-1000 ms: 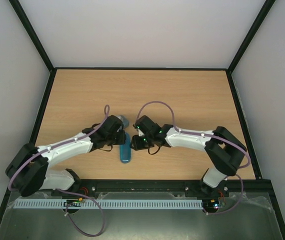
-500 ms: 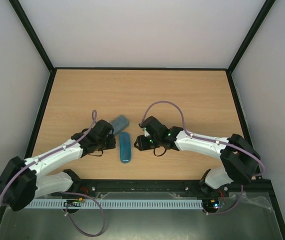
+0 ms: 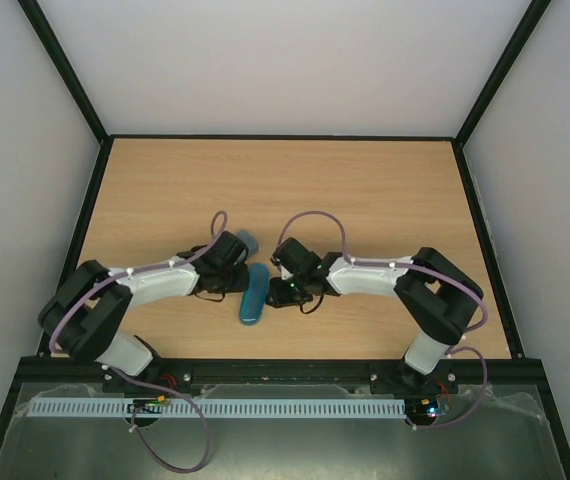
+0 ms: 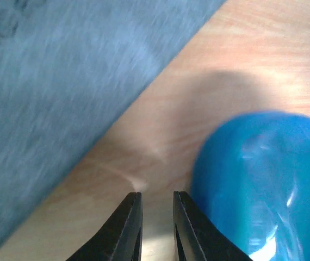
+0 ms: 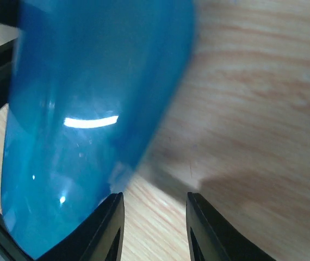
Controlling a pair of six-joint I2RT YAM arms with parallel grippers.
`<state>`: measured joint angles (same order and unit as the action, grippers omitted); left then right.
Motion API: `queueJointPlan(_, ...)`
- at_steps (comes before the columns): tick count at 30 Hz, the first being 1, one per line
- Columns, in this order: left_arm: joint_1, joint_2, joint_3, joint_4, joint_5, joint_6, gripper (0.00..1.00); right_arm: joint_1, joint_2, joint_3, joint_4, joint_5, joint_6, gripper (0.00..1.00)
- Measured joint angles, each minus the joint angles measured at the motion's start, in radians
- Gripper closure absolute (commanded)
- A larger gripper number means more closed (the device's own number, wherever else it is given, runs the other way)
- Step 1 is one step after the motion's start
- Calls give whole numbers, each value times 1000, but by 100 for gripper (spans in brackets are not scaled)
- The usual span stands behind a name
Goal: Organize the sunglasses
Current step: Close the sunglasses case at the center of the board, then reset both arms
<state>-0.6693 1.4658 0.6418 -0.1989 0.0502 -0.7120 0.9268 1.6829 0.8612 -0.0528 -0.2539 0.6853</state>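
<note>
The sunglasses cannot be made out in any view, so where they lie relative to either claw cannot be told; both black wrists cover part of the table [image 3: 365, 190] in the overhead view.

At the left, one cloth [image 3: 246, 240], grey-blue, shows only as a corner past the left wrist from above. In the left wrist view it is blurred and cut off by the top and left edges. The left claw [image 4: 156, 217] hangs low over bare wood. Its two fingers [image 4: 130, 228] stand a narrow gap apart with nothing between them, with the cloth ahead to its left.

In the middle lies one glossy blue oblong case [image 3: 253, 296], between the two wrists, with its long side running up and down the overhead view. Its rounded end fills the right of the left wrist view, just beside the right-hand finger.

At the right, the right claw [image 5: 155, 223] is partly open and empty, with wood showing between its two fingers [image 5: 204, 234]. The case looms blurred over its left-hand finger; whether they touch cannot be told.
</note>
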Motion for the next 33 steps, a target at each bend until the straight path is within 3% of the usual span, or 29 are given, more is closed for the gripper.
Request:
queueJointPlan(6,18,122,109,37,3,42,81,-28,48,29,35,-43,16,67)
queueJointPlan(17,31,303,310,104,34,83,83,-185,92,52,83,-127,26,67)
queueJointPlan(21,37,323,354,97,39,101,76,-203,98,65,77,-124,12,65)
queueJointPlan(26,43,242,339,37,20,118,69,-205,45,46,45,-96,-11,48)
queueJointPlan(28,47,172,322,6,8,124,67,-205,-16,29,18,-76,-24,30)
queueJointPlan(30,52,104,312,-18,-7,129,67,-205,-97,19,-13,-43,-43,1)
queueJointPlan(33,64,15,305,-48,-28,147,55,-207,-195,18,-35,4,-64,1)
